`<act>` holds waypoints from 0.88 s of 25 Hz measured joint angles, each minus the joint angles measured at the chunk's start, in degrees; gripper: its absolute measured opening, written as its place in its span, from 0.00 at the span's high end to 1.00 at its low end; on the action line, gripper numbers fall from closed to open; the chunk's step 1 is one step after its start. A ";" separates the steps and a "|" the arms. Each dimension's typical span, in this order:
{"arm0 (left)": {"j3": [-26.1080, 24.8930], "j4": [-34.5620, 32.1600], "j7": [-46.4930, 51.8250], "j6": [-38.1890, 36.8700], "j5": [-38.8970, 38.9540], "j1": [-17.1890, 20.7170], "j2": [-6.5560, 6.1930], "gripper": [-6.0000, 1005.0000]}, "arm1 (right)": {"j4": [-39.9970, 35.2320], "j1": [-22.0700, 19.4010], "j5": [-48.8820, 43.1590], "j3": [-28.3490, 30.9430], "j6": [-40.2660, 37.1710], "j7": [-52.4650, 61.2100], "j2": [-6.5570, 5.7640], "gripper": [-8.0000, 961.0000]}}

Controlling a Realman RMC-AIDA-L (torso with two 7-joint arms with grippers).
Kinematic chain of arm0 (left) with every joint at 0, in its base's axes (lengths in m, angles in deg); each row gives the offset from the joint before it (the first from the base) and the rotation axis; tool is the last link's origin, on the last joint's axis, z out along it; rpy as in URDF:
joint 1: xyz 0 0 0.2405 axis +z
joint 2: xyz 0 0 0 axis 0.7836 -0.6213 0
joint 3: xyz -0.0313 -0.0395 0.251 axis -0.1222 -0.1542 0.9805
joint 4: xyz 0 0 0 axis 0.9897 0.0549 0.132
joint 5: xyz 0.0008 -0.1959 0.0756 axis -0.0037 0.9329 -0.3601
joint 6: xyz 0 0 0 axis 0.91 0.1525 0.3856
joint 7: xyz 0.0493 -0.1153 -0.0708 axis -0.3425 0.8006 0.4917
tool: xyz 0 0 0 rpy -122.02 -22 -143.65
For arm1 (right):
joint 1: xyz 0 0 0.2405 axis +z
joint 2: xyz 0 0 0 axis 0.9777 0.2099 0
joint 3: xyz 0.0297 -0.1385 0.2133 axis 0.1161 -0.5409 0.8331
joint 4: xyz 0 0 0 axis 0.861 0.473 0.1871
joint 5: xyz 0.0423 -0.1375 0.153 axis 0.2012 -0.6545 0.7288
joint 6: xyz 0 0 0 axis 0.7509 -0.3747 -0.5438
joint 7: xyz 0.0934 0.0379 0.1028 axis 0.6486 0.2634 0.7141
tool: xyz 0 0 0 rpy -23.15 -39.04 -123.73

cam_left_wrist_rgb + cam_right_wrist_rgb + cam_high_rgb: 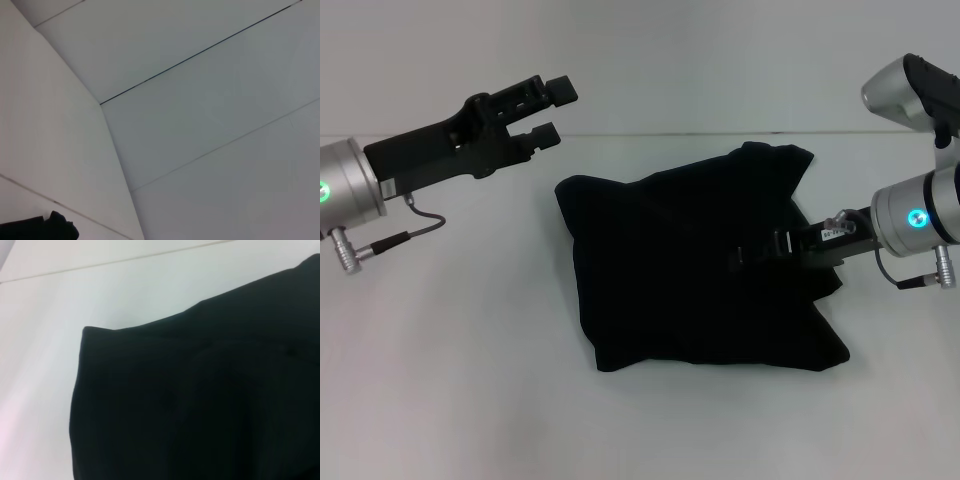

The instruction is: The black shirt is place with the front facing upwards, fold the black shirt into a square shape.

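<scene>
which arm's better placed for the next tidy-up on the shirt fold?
Probably right. The right gripper is over the black shirt; the left gripper is raised, open, clear of its far-left corner.

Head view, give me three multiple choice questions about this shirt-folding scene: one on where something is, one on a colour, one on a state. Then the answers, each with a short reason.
1. Where is the right gripper?
A. Over the black shirt
B. Parked off the table
C. Touching the left gripper

2. What colour is the table?
A. Brown
B. White
C. Green

3. How does the shirt lie?
A. Spread flat with both sleeves out
B. Hanging in the air from both grippers
C. Folded into a compact, rough-edged bundle

Answers:
1. A: the right arm reaches in from the right and its tip lies over the cloth.
2. B: bare white surface shows all around the shirt.
3. C: no sleeves stick out, and the outline is a lopsided four-sided shape resting on the table; the left gripper is raised apart from it, fingers open.
</scene>
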 joint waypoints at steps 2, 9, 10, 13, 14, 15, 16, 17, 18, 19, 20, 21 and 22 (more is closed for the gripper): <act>-0.04 0.03 0.00 0.00 0.15 0.07 0.00 0.10 | 0.00 -0.15 -0.14 -0.09 0.10 0.07 -0.11 0.27; -0.64 0.05 -0.07 0.00 0.17 0.09 -0.15 0.10 | 0.57 -0.43 -1.78 0.11 1.28 0.35 -0.89 0.27; -0.70 0.04 -0.12 0.01 0.17 0.10 -0.16 0.10 | 0.57 -0.48 -1.63 0.12 1.62 0.24 -0.88 0.27; -0.80 0.04 -0.16 0.01 0.17 0.09 -0.21 0.10 | 0.68 -0.41 -1.52 -0.13 2.32 -0.04 -0.37 0.27; -0.84 0.05 -0.17 0.01 0.16 0.09 -0.23 0.10 | 0.81 -0.28 -1.64 -0.22 2.69 -0.04 -0.15 0.27; -0.97 0.04 -0.17 0.01 0.16 0.09 -0.24 0.10 | 0.95 -0.21 -1.71 -0.26 2.88 -0.05 -0.05 0.27; -1.12 0.04 -0.17 0.01 0.17 0.09 -0.25 0.10 | 1.16 -0.13 -1.73 -0.28 3.01 -0.05 0.01 0.27; -1.23 0.05 -0.18 0.01 0.17 0.10 -0.25 0.10 | 1.32 -0.03 -1.75 -0.29 3.15 -0.06 0.08 0.27; -1.28 0.05 -0.19 0.01 0.17 0.10 -0.26 0.10 | 1.42 0.02 -1.75 -0.29 3.26 -0.06 0.11 0.27; -1.30 0.05 -0.19 0.01 0.16 0.10 -0.26 0.10 | 1.44 0.06 -1.75 -0.29 3.40 -0.08 0.19 0.27; -1.30 0.05 -0.19 0.01 0.17 0.10 -0.26 0.10 | 1.44 0.08 -1.71 -0.28 3.53 -0.10 0.26 0.27; -1.31 0.05 -0.19 0.03 0.16 0.10 -0.26 0.10 | 1.44 0.11 -1.61 -0.29 3.65 -0.13 0.32 0.27; -1.31 0.05 -0.19 0.06 0.16 0.10 -0.26 0.10 | 1.44 0.15 -1.49 -0.28 3.66 -0.15 0.38 0.27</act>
